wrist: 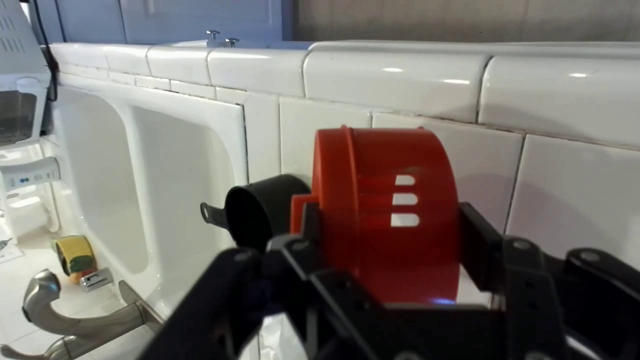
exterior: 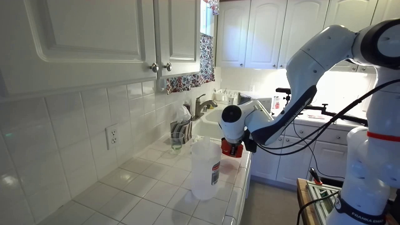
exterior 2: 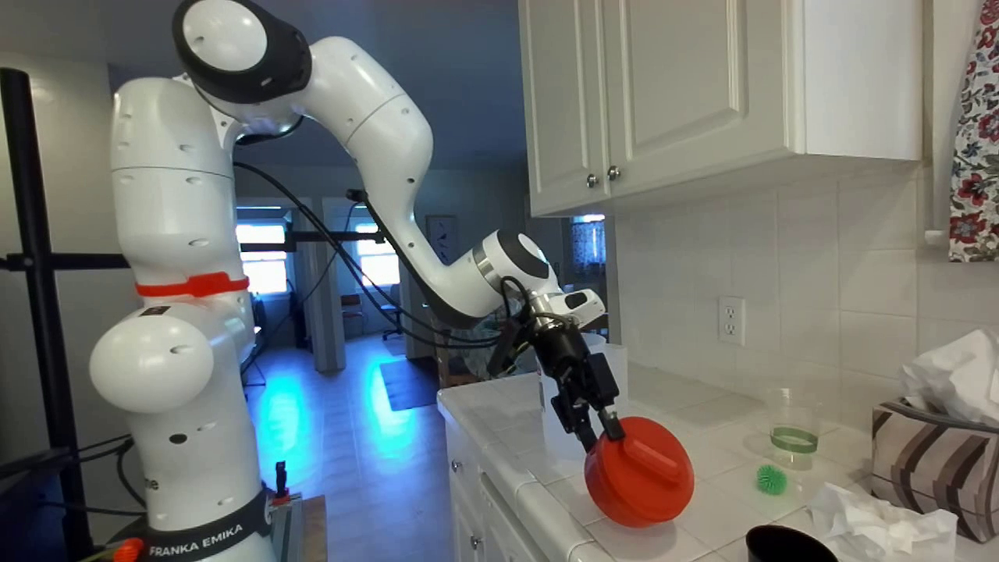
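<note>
A red round container, lid-like with a raised bar on its flat face (exterior 2: pixel 644 472), is clamped between the black fingers of my gripper (wrist: pixel 392 227). One finger (wrist: pixel 311 220) presses its flat face, the opposite finger (wrist: pixel 477 245) its other side. White slot-shaped marks show on its curved wall. In an exterior view it hangs tilted over the tiled counter (exterior 2: pixel 718 538); whether its lower edge touches the tiles I cannot tell. Just beyond it in the wrist view is a black cup with a handle (wrist: pixel 280 200), partly hidden.
A translucent white jug (exterior: pixel 204 175) stands on the counter behind the gripper. Near the wall are a clear cup with a green band (exterior 2: pixel 794 439), a green spiky ball (exterior 2: pixel 771 479), a striped tissue box (exterior 2: pixel 933 468) and crumpled tissue (exterior 2: pixel 882 523). The sink (wrist: pixel 182 150) lies beyond the black cup.
</note>
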### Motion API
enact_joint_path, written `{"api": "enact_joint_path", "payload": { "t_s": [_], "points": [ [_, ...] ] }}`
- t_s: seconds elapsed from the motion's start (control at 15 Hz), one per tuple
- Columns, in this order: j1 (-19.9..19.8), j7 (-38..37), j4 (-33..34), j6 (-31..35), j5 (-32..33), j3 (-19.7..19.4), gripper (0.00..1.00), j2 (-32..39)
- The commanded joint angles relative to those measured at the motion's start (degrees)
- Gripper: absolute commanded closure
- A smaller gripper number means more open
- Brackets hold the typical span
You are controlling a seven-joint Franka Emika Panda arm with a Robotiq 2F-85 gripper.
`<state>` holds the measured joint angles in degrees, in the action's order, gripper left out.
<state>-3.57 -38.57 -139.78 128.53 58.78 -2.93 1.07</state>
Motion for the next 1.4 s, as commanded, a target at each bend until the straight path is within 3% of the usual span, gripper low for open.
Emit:
{"api": "enact_joint_path", "payload": {
  "t_s": [0.0, 0.67, 0.73, 0.93, 1.33],
  "points": [
    [0.0, -2.1, -0.4, 0.5, 4.0, -0.5, 0.59, 2.2],
    [0.2, -9.0, 0.5, -0.4, 11.0, -0.5, 0.59, 6.8],
    [0.2, -9.4, 0.6, -0.7, 11.1, -0.5, 0.09, 6.9],
    [0.1, -10.0, 0.7, -0.6, 10.7, -0.5, 0.00, 7.0],
    [0.1, -10.8, 1.0, -0.6, 10.0, -0.6, 0.00, 6.8]
  ]
}}
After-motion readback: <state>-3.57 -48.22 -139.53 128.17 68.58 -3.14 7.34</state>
